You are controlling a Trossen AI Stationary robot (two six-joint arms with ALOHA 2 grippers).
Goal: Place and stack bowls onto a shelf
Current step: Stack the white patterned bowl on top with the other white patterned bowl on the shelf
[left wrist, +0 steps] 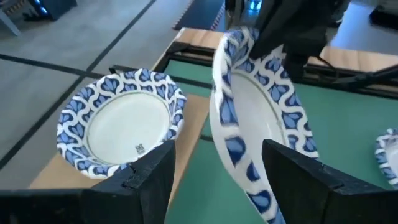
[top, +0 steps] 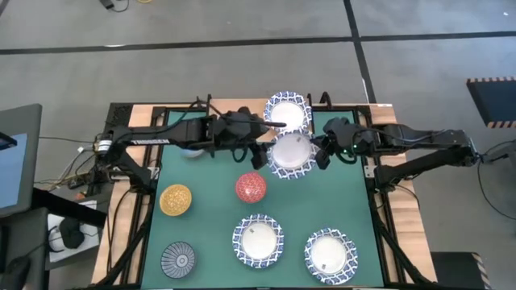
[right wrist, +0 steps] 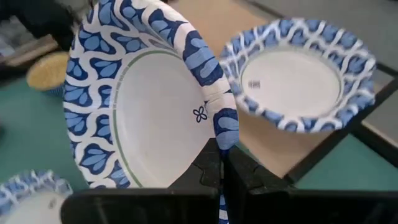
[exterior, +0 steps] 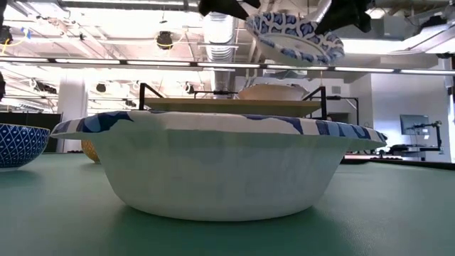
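The light-wood shelf (left wrist: 194, 118) stands at the table's far middle, and one white bowl with a blue patterned rim (top: 287, 111) rests on it. My right gripper (right wrist: 222, 168) is shut on a second white-and-blue bowl (top: 291, 154), held in the air just near of the shelf. My left gripper (left wrist: 217, 180) is open at that bowl's left side, its fingers on either side of the rim; I cannot tell whether they touch it. The low view shows the held bowl (exterior: 295, 35) tilted above the shelf (exterior: 234, 105). My right gripper pinches the bowl's rim (right wrist: 219, 121) on its right side between the two shut fingers, one inside the bowl and one outside. The fingers come slanting down from the table's right. The bowl is lifted clear and tilted.
On the green mat stand a golden yellow bowl (top: 176, 199), a red bowl (top: 251, 187), a dark blue bowl (top: 177, 258) with a white pattern and two more white-and-blue bowls (top: 258, 240) (top: 330, 252). A light blue bowl (top: 192, 150) shows partly under the left arm.
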